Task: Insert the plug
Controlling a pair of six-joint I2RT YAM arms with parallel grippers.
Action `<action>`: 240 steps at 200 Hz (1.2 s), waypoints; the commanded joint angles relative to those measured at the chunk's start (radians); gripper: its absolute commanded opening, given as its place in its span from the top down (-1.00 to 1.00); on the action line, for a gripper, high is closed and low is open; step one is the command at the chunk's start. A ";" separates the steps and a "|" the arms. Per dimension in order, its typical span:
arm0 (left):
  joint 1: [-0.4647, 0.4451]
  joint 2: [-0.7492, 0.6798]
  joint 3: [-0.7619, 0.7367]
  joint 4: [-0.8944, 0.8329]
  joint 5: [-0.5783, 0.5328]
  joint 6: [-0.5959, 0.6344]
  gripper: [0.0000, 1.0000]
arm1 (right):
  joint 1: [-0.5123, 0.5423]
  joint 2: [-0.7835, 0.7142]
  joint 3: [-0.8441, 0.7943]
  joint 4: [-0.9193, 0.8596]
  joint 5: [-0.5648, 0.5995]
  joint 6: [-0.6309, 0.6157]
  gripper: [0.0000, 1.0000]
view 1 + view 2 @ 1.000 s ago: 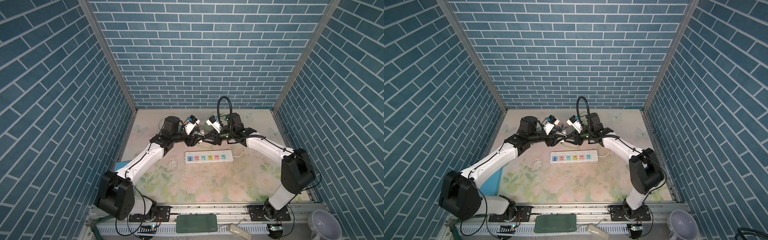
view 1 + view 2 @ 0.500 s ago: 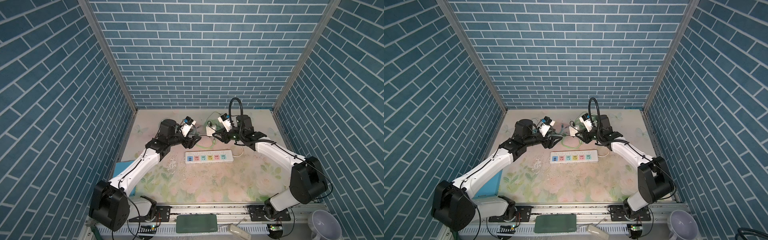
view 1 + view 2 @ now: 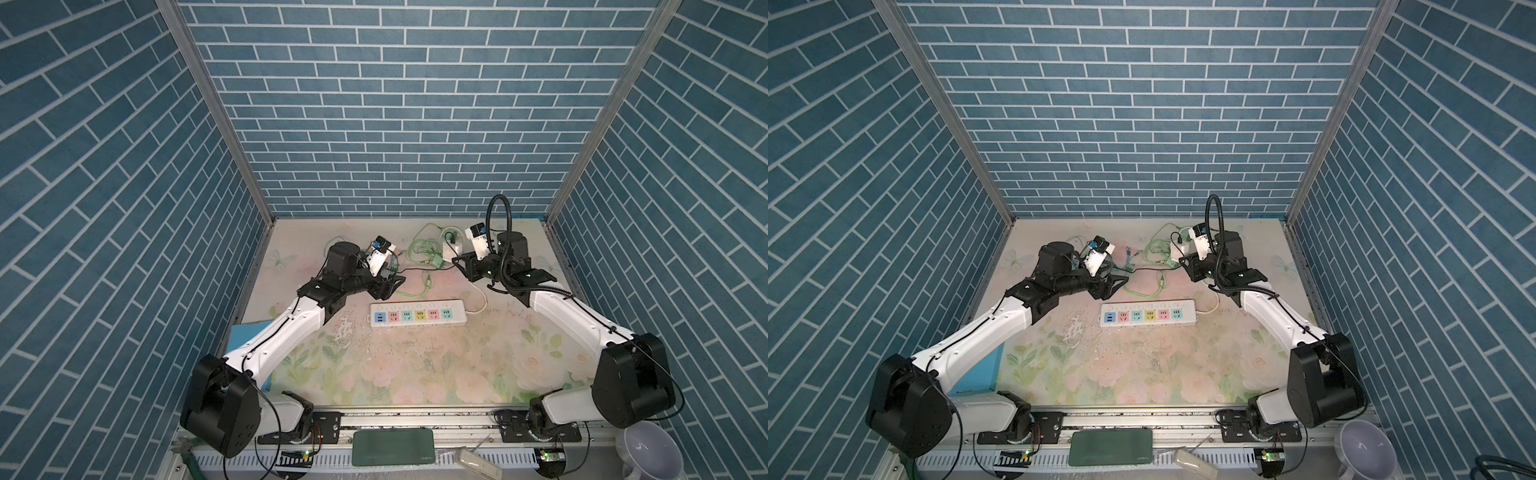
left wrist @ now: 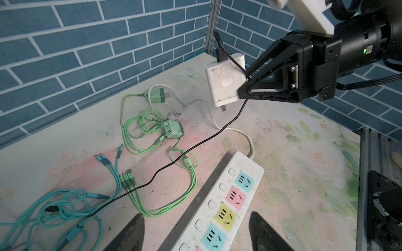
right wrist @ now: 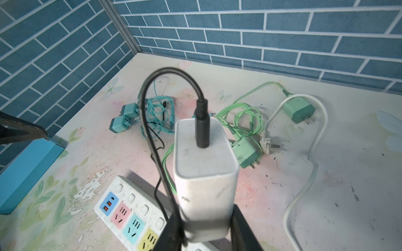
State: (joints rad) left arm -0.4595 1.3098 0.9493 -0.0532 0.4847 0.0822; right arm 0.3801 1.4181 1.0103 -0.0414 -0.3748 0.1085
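Presently the carrying step is judged to be in hand: the white charger point(image 4: 224, 80) is clamped between the jaws of the right gripper point(image 4: 242, 92) and is held in the air behind the power strip point(image 3: 417, 318), clear of the table; nothing has yet been inserted. The left gripper point(image 3: 391, 286) is seen with its jaws apart and empty, near the strip's left end. For the next move, the prongs point(image 4: 223, 108), which point roughly downward, would need to be lined up over a free socket and pressed in; the strip may need to be steadied. The charger is seen as a scuffed, rounded white block; a black cable point(image 4: 195, 147) is plugged into its top and trails down to the table.
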 commanded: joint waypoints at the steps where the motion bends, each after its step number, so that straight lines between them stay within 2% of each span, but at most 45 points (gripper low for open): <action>1: -0.004 0.013 -0.010 0.012 -0.021 -0.010 -0.51 | 0.003 -0.016 -0.044 0.056 0.000 0.021 0.70; 65: -0.031 0.035 -0.020 0.008 -0.054 -0.022 -0.49 | -0.002 -0.056 -0.036 0.036 0.123 0.013 0.70; 95: -0.048 0.075 -0.017 0.034 -0.064 -0.035 -0.43 | -0.016 -0.053 0.031 0.026 0.106 0.027 0.70; 131: -0.059 0.124 -0.020 0.053 -0.138 -0.012 -0.42 | -0.020 -0.010 0.169 -0.003 0.108 0.053 0.69; 194: -0.060 0.220 0.066 0.031 -0.225 0.022 -0.42 | -0.059 0.033 0.434 -0.060 0.276 0.061 0.69; 240: -0.043 0.317 0.115 0.036 -0.288 0.040 -0.38 | -0.081 0.111 0.641 -0.105 0.293 0.086 0.69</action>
State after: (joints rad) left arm -0.5137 1.5852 1.0340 -0.0208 0.2455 0.1017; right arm 0.3038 1.4780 1.5143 -0.1318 -0.1154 0.1616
